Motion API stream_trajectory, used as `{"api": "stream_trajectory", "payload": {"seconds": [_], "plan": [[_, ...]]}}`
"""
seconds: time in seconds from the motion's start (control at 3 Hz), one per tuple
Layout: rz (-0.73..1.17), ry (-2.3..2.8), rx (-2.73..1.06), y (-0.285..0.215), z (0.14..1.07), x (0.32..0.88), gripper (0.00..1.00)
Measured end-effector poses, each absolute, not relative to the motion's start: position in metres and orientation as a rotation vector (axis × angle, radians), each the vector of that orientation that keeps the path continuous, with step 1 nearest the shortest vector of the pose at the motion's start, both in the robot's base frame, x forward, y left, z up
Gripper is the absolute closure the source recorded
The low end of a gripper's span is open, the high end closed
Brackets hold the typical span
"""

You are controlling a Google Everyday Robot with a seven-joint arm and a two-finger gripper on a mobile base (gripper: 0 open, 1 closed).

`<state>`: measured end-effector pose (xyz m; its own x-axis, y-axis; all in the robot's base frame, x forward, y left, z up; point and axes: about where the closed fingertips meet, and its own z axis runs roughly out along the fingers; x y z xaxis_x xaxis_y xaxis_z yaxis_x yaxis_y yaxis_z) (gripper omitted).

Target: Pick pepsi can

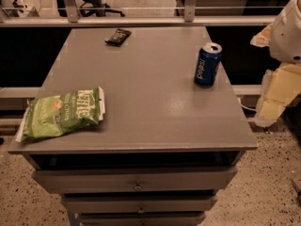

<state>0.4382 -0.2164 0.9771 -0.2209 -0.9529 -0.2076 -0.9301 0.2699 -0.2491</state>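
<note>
**Pepsi can upright at the table's right side, gripper off the edge beside it**

At the far left, a green chip bag (pixel 61 113) lies flat on the grey table (pixel 155 117), near the front-left corner, with its left end reaching the table's edge. Farther back, left of centre, 1 small dark packet (pixel 117 36) lies near the rear edge, well apart from the bag. Below the tabletop's front edge are stacked drawers (pixel 94 180), 2 of them showing small knobs.

Right of centre stands the pepsi can (pixel 208 65): dark blue, with white lettering running down its side and a silver top. It is upright on the table's right side, close to the right edge and in the rear half, well apart from both the bag and the packet. Nothing touches it.

At the far right, past the table's edge, the robot's white arm housing (pixel 288 29) enters from the upper corner. The pale gripper (pixel 276 94) hangs below it, off the table, to the right of the can and slightly nearer the front. The gripper is spread wide open.
</note>
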Motion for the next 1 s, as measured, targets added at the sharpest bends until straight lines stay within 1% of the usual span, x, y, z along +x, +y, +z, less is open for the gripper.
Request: {"api": "stream_trajectory", "payload": {"seconds": [0.33,0.67,1.0], "plan": [[-0.102,2.229,-1.723,-0.216,0.977,0.438,0.00],[-0.058,2.212,-1.667,-0.229,0.970,0.453,0.00],[0.012,2.169,-1.554,-0.247,0.957,0.483,0.00]]}}
